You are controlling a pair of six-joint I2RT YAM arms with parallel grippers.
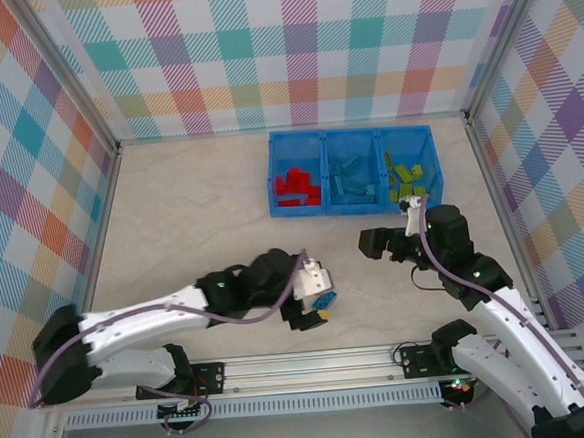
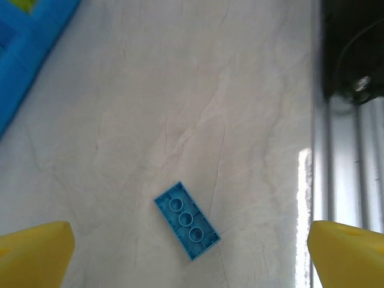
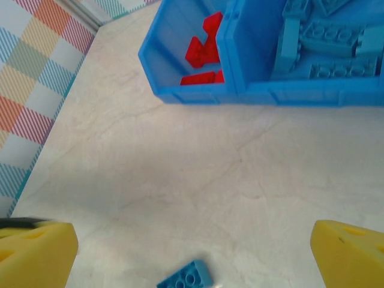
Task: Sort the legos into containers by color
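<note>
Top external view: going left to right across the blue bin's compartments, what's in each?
red legos → light blue legos → lime green legos

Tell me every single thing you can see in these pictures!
bin tray: one, bright blue, three compartments, at the far side of the table
red legos: several, red, in the left compartment
blue legos: several, light blue, in the middle compartment
green legos: several, lime green, in the right compartment
loose lego: one, light blue, lying on the table under the left gripper
table: one, pale marbled
walls: three, colourful plaid, around the table
rail: one, silver metal, along the near edge
left gripper: one, yellow fingers, open
right gripper: one, yellow fingers, open, near the tray
</note>
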